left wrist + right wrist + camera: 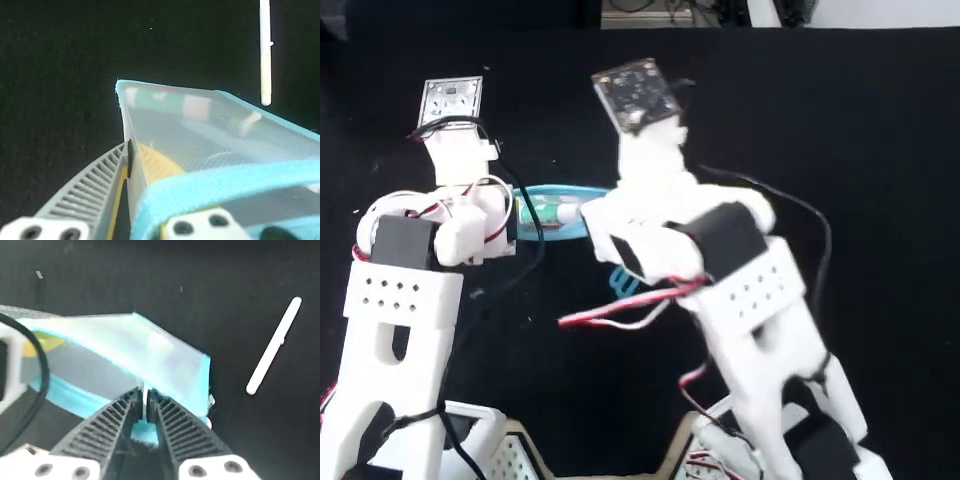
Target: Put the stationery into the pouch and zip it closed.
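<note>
A translucent mesh pouch (555,213) with light blue trim hangs between the two arms in the high view. Green and white stationery shows through its wall (170,102). My left gripper (131,192) is shut on one end of the pouch (210,140), with its grey ribbed finger (95,187) pressed to the mesh. My right gripper (145,402) is shut above the open pouch (130,347); something small and white sits between its fingertips. A white pen (274,346) lies loose on the black table beyond the pouch (265,50).
The tabletop (880,130) is black cloth. Red and white cables (620,315) and a blue loop (623,283) hang under the right arm. The arm bases (390,330) stand at the near edge.
</note>
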`<act>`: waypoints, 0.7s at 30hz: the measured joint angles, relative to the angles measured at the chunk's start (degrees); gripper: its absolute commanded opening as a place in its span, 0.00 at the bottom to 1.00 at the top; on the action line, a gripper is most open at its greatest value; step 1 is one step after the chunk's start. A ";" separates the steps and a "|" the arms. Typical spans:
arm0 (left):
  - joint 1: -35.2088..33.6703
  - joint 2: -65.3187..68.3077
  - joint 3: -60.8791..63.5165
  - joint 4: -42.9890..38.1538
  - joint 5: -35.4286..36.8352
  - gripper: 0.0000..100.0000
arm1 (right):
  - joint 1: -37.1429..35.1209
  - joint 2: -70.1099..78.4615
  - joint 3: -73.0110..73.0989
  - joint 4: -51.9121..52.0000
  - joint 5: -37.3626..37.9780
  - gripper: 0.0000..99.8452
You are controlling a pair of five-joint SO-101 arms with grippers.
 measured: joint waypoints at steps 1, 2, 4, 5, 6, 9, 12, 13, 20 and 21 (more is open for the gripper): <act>0.00 0.00 0.00 0.00 0.00 0.03 | 0.00 1.05 -0.53 0.70 0.35 0.05; 0.00 0.00 0.00 0.00 0.00 0.03 | -0.09 1.93 -1.32 1.58 0.44 0.05; 0.18 0.00 0.00 0.00 0.00 0.03 | -0.35 2.64 -2.64 3.60 0.53 0.05; 0.18 0.00 0.00 0.00 0.00 0.03 | -0.35 2.81 -3.16 4.48 0.62 0.05; 0.18 0.00 0.00 0.00 -0.09 0.03 | -0.35 3.16 -4.04 5.36 0.79 0.05; 0.18 0.00 0.00 0.00 -0.18 0.03 | -0.35 4.48 -8.09 7.38 0.88 0.05; 0.35 0.00 0.00 0.00 -0.09 0.03 | -0.18 3.60 -10.99 8.00 0.88 0.06; 0.44 0.00 0.00 0.00 -0.09 0.03 | -0.18 2.73 -11.69 8.00 0.88 0.09; 0.44 0.00 0.35 -0.09 -0.18 0.03 | 0.44 -7.56 -13.63 8.00 0.88 0.14; 0.44 0.00 0.35 -0.09 -0.18 0.03 | 2.02 -8.79 -13.63 8.00 0.88 0.13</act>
